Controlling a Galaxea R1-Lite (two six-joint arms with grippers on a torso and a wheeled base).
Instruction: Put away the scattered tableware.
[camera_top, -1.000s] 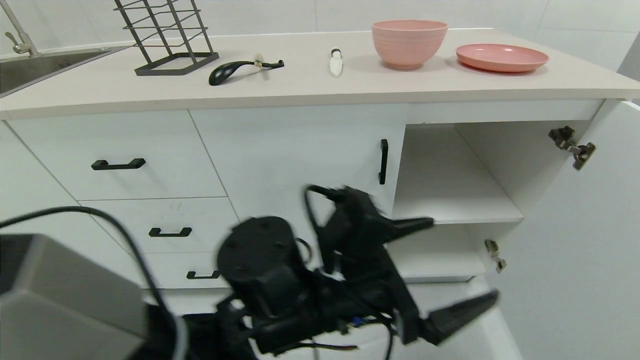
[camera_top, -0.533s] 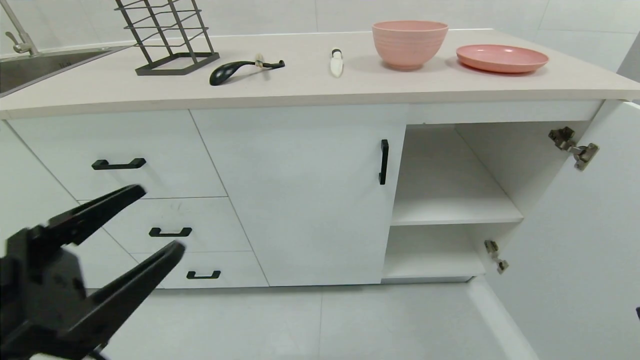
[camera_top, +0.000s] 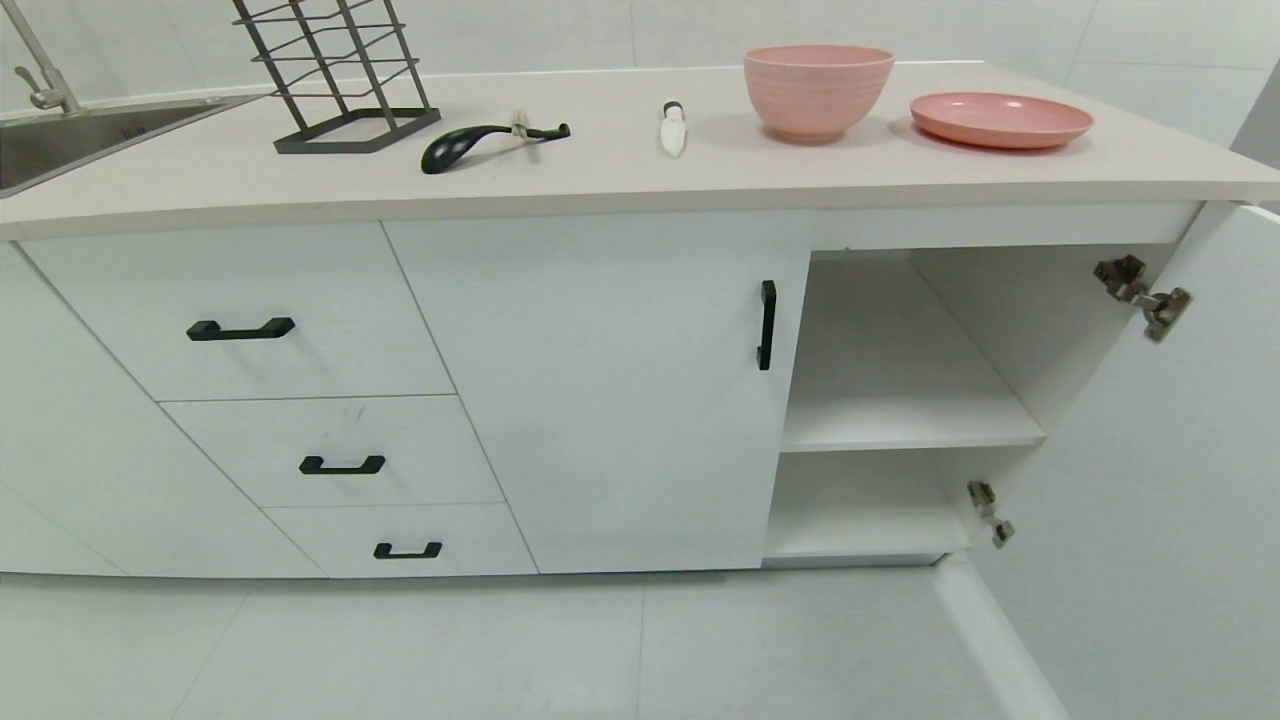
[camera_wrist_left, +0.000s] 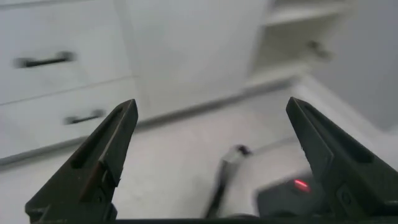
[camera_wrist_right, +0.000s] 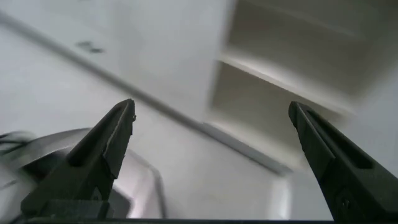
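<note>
On the countertop (camera_top: 300, 180) stand a pink bowl (camera_top: 818, 88) and, to its right, a pink plate (camera_top: 1000, 118). A black ladle (camera_top: 480, 142) lies left of centre, with a small white utensil (camera_top: 673, 127) between it and the bowl. My left gripper (camera_wrist_left: 211, 118) is open with nothing between its fingers, low above the floor facing the drawers (camera_wrist_left: 56, 81). My right gripper (camera_wrist_right: 211, 118) is open and empty too, facing the open cabinet's shelves (camera_wrist_right: 280, 81).
The right cabinet door (camera_top: 1170, 480) stands swung open, baring two shelves (camera_top: 900, 420). A black wire rack (camera_top: 335, 75) and a sink (camera_top: 80, 130) are at the counter's left. Three drawers (camera_top: 300, 400) with black handles sit below, beside a closed door (camera_top: 620, 390).
Both arms have dropped out of the head view: only the tip of the right one had shown, at the right edge, and the left gripper went down and off to the left. The tableware has not moved.
</note>
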